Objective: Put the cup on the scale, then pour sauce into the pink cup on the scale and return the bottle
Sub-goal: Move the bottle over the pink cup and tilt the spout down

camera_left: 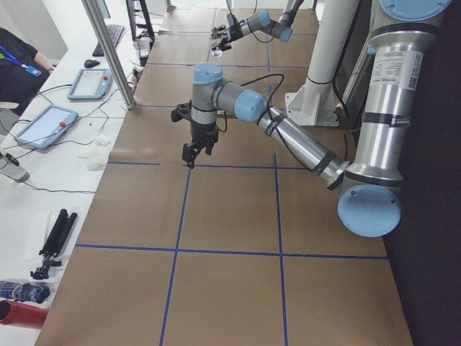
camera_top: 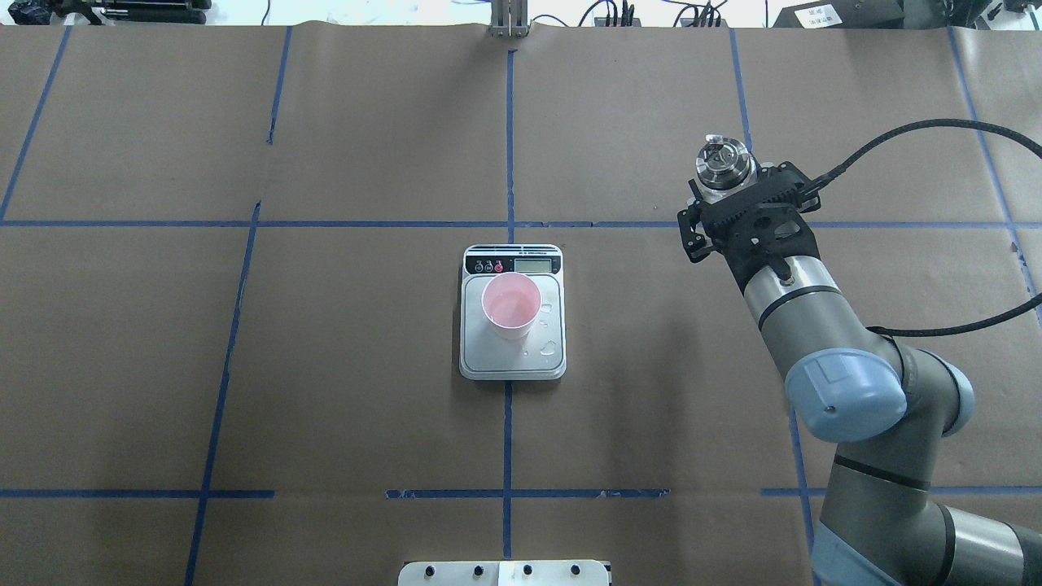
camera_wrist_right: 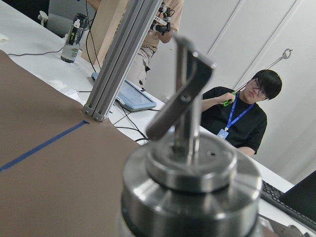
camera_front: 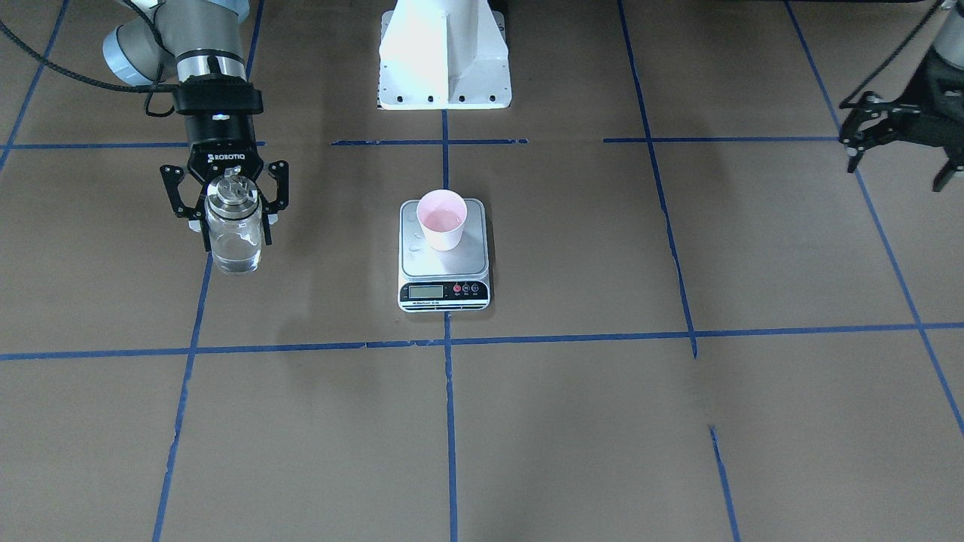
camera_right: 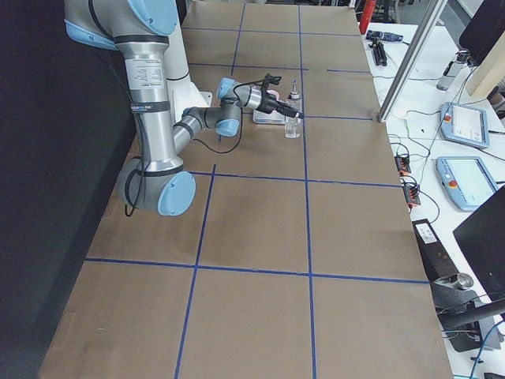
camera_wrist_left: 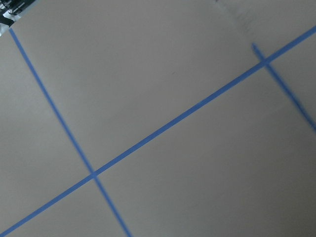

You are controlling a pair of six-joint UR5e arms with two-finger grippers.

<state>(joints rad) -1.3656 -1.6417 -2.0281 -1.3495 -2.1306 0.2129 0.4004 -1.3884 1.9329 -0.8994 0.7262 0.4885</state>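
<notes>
The pale pink cup (camera_front: 442, 218) stands on the steel platform of the scale (camera_front: 452, 265) at mid-table, with clear liquid in it; both also show in the overhead view, the cup (camera_top: 511, 305) on the scale (camera_top: 513, 364). My right gripper (camera_front: 237, 235) is shut on the clear glass bottle (camera_front: 235, 254), upright with its base well above the table, well to the robot's right of the scale. The bottle's metal collar and spout (camera_wrist_right: 190, 182) fill the right wrist view and show in the overhead view (camera_top: 723, 167). Some liquid remains in the bottle. My left gripper (camera_front: 896, 162) is open and empty, far off on the robot's left.
Brown paper with a grid of blue tape (camera_top: 506, 155) covers the table. A few water drops (camera_top: 550, 347) lie on the scale's platform. The white robot base (camera_front: 444, 56) stands behind the scale. Operators and tablets are beyond the table's far edge.
</notes>
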